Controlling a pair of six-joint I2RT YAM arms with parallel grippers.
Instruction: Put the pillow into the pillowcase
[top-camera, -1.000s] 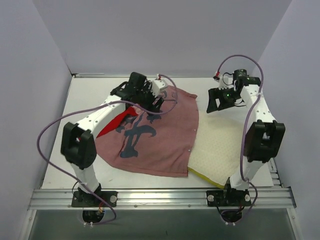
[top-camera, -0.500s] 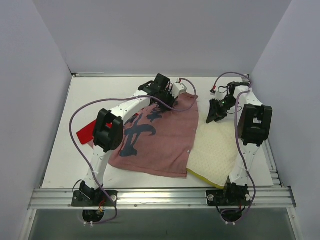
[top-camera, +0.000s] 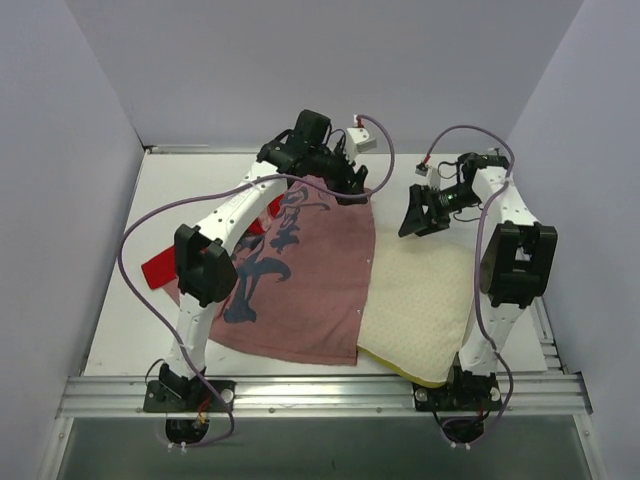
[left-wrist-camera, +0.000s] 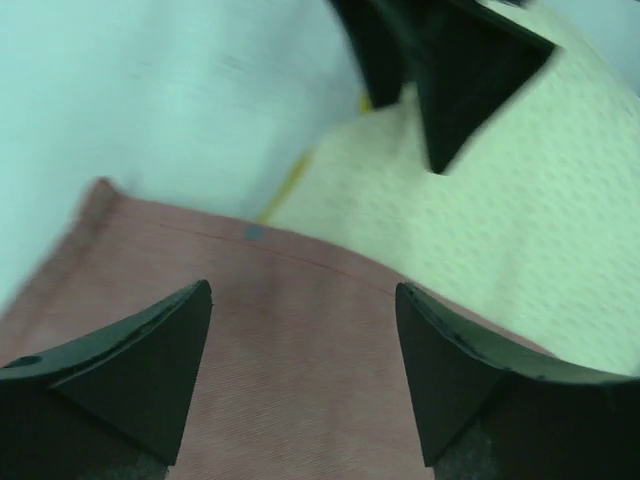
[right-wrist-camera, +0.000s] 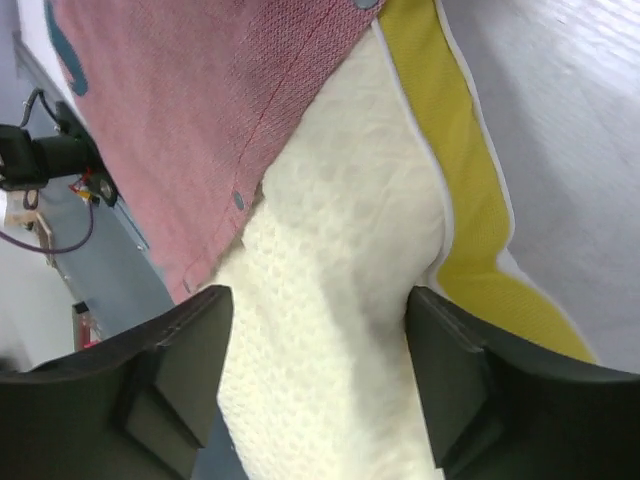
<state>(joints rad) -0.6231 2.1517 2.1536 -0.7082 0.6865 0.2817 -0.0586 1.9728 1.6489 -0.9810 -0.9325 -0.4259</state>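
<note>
Top external shows the pillowcase (top-camera: 300, 285) pink side up, overlapping the pillow (top-camera: 425, 300) at its 3 o'clock. Left claw (top-camera: 352, 183) gapes empty over the pillowcase's 12 o'clock edge; right claw (top-camera: 412, 218) gapes empty above the pillow's 12 o'clock end.

You see the pillowcase (top-camera: 310, 280) as matt, finely woven dull-pink cloth; the pillow (top-camera: 425, 300) as cream dimpled quilted fabric with a smooth yellow band; left pincer (left-wrist-camera: 302, 290) and right pincer (right-wrist-camera: 318, 292) in matt black plastic; the table (top-camera: 190, 190) smooth, white.
</note>
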